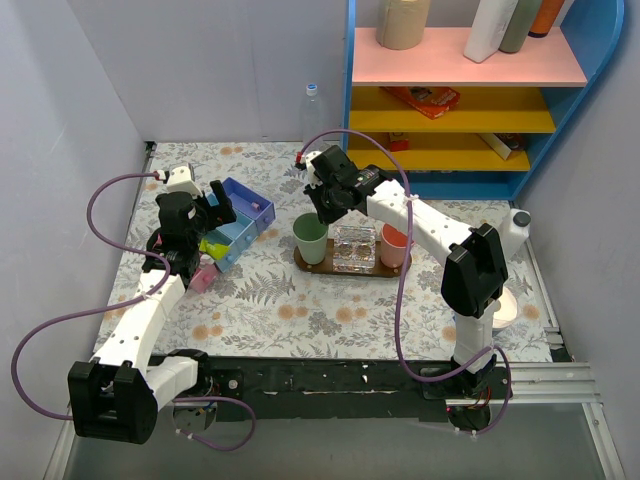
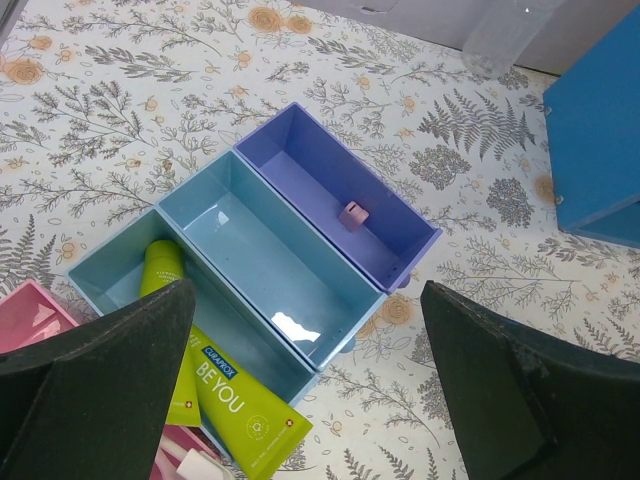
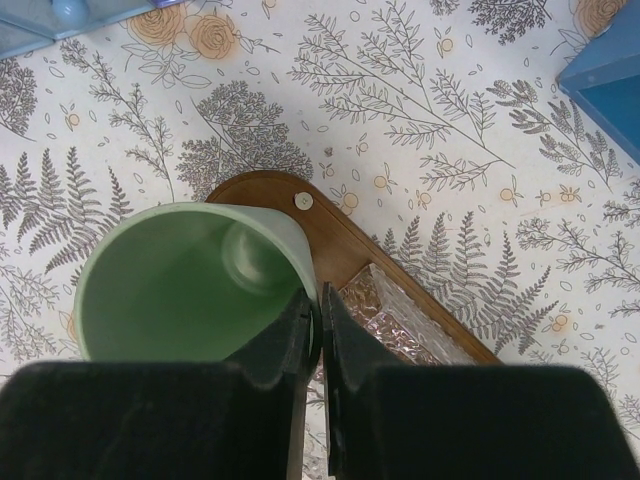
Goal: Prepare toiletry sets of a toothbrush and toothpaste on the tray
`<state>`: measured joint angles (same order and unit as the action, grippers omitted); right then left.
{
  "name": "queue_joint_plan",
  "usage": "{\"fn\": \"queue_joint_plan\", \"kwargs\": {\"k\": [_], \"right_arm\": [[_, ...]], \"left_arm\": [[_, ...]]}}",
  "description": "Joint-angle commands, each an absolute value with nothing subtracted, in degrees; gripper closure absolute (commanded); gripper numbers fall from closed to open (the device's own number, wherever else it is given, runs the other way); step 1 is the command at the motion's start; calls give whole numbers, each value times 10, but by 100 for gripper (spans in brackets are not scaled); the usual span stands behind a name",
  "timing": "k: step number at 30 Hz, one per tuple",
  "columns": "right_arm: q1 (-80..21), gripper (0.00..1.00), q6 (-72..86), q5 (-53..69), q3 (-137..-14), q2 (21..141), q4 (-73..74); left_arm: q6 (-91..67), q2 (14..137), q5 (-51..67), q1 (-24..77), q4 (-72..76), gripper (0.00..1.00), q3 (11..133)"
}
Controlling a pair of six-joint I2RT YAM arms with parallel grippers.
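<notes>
The dark-brown oval tray (image 1: 301,264) lies mid-table and carries a green cup (image 1: 310,238), a clear square holder (image 1: 354,247) and a pink cup (image 1: 394,246). My right gripper (image 1: 322,212) is shut on the green cup's rim (image 3: 300,262), one finger inside and one outside; the tray (image 3: 335,240) and holder (image 3: 405,320) show beside it. My left gripper (image 2: 308,300) is open and empty above the organiser (image 2: 260,250). Two lime-green toothpaste tubes (image 2: 240,400) lie in its light-blue compartment, and a white wrapped item (image 2: 190,465) shows in the pink one.
The pink-blue-purple organiser (image 1: 238,225) stands left of the tray; its purple bin (image 2: 330,180) holds a small pink piece. A blue shelf unit (image 1: 470,90) with bottles stands at the back right. A white bottle (image 1: 515,232) is at the right, a clear bottle (image 1: 312,105) at the back.
</notes>
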<state>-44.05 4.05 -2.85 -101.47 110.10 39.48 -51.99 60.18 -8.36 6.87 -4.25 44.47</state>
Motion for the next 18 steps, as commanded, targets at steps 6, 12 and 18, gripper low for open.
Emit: {"fn": "queue_joint_plan", "kwargs": {"k": [6,12,18], "right_arm": [[-444,67,41,-39,-1020,1096,392],[-444,48,40,-50,-1024,1092,388],[-444,37,33,-54,-1028,1081,386]], "left_arm": [[-511,592,-84,71,-33,2,444],[-510,591,-84,71,-33,2,443],[-506,590,-84,72,-33,2,443]]}}
